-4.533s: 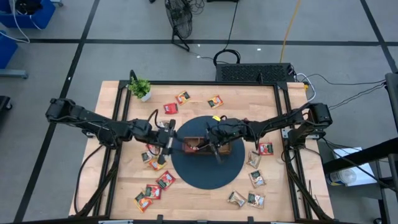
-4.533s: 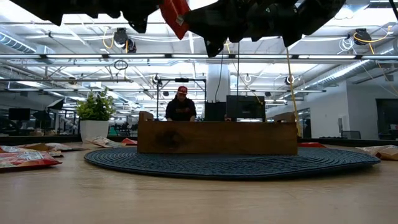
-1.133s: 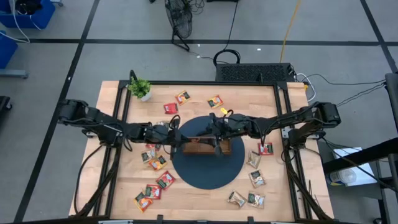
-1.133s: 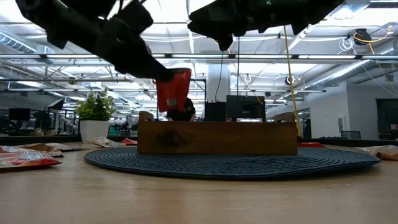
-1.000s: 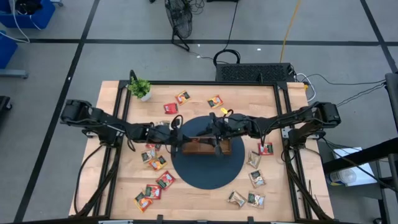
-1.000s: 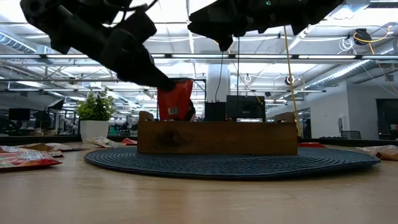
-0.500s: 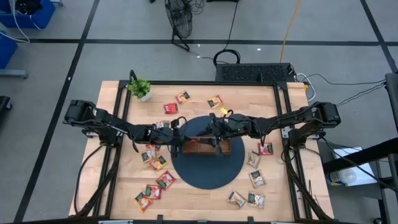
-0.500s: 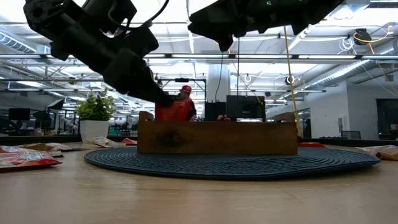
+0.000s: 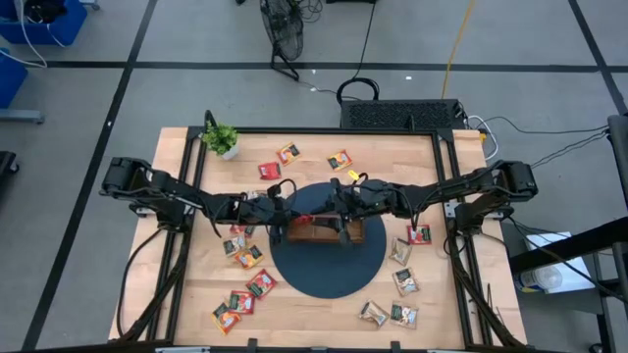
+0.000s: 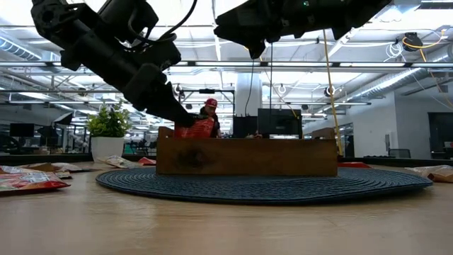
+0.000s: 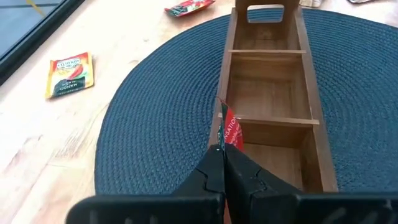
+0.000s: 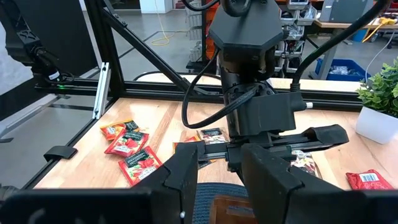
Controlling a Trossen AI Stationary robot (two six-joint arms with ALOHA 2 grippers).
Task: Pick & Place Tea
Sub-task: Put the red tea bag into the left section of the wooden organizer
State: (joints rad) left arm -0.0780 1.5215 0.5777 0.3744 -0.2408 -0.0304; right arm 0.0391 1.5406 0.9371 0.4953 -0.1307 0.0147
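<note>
The left gripper [image 11: 222, 163] holds a red sachet [image 11: 230, 129] over the wooden tray [image 11: 268, 99], which looks empty. Many sachets [image 9: 245, 297] lie scattered; the right gripper [image 12: 219, 163] waits half open

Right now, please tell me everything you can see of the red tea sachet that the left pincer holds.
The red tea sachet is small, flat, foil-like, with white lettering. The left pincer is shut on one edge, and it stands on edge, tilted. It is partly lowered into the end compartment of the wooden tray nearest that arm, beside the tray's side wall. Whether it touches the wall is unclear.
</note>
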